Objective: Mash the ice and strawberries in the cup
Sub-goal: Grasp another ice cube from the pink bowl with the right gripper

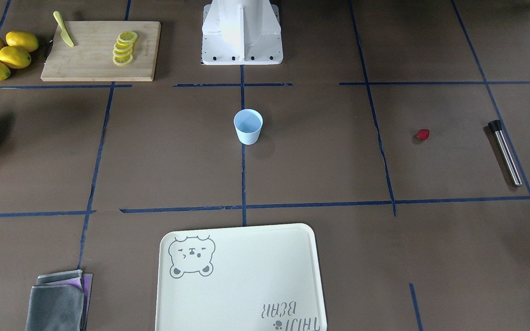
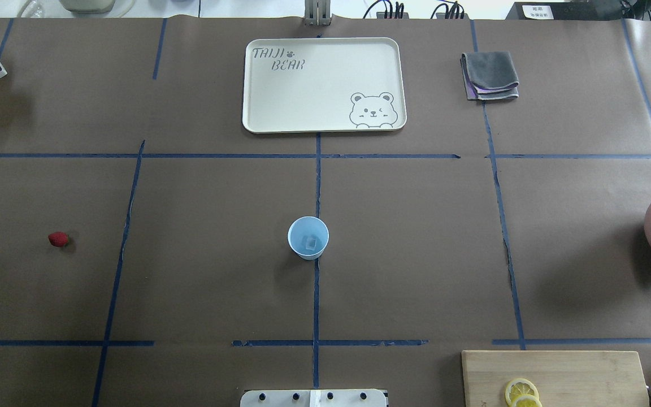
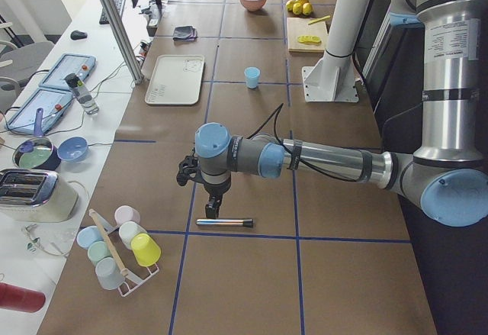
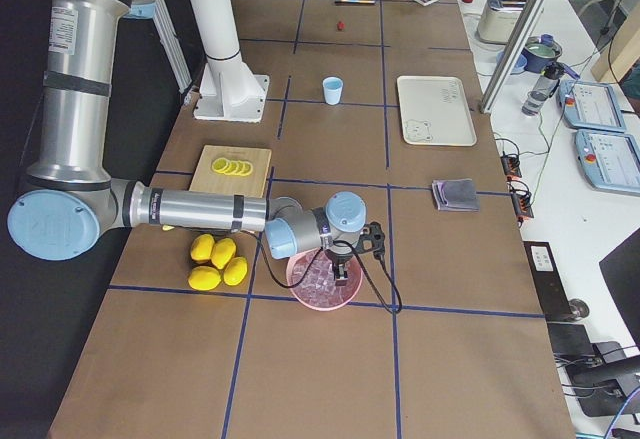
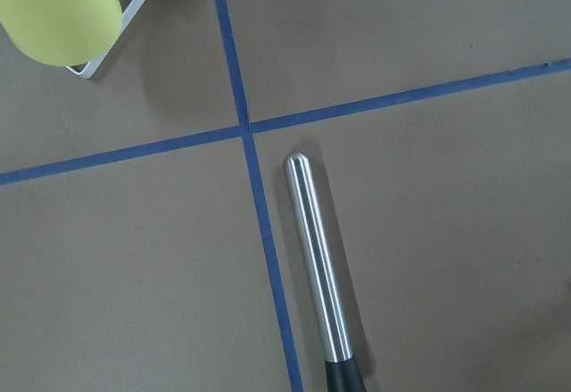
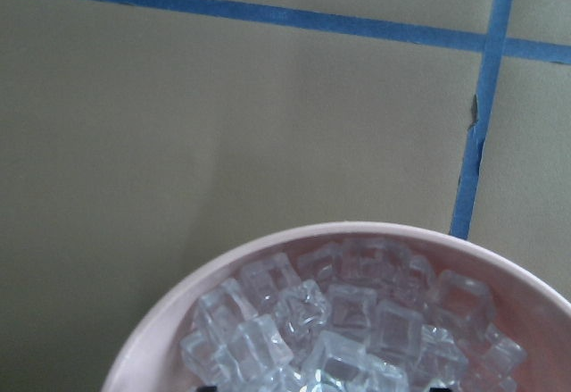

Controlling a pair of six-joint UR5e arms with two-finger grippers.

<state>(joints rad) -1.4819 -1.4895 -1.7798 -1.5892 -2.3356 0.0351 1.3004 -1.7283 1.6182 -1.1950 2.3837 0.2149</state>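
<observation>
**Task items**
- The small pale-blue tapered handleless cup [image 1: 248, 135] stands upright at the centre of the brown paper-covered table [image 2: 201, 271], on a blue tape line.
- One translucent whitish lump of ice [image 2: 309, 243] lies in the bottom of the cup.
- The remaining ice lumps [image 6: 348, 329] fill the large round pink bowl [image 6: 178, 303] at the table's edge on the robot's right, well apart from the cup.
- The small dark-red teardrop-shaped strawberry piece [image 2: 58, 239] lies on the table on the robot's left, well apart from the cup.

**Arms**
- The left gripper [image 3: 213, 210] points down high above the stainless-steel rod with a black end [image 5: 317, 267]. The rod lies flat beside a tape line. The jaw opening cannot be told.
- The right gripper [image 4: 341, 277] points down into the pink bowl, at the ice. The jaws are open but closing.

**Other items**
- The cream rectangular tray with a bear print [image 2: 325, 113] lies beyond the cup.
- The folded grey cloth [image 2: 489, 75] lies near the tray.
</observation>
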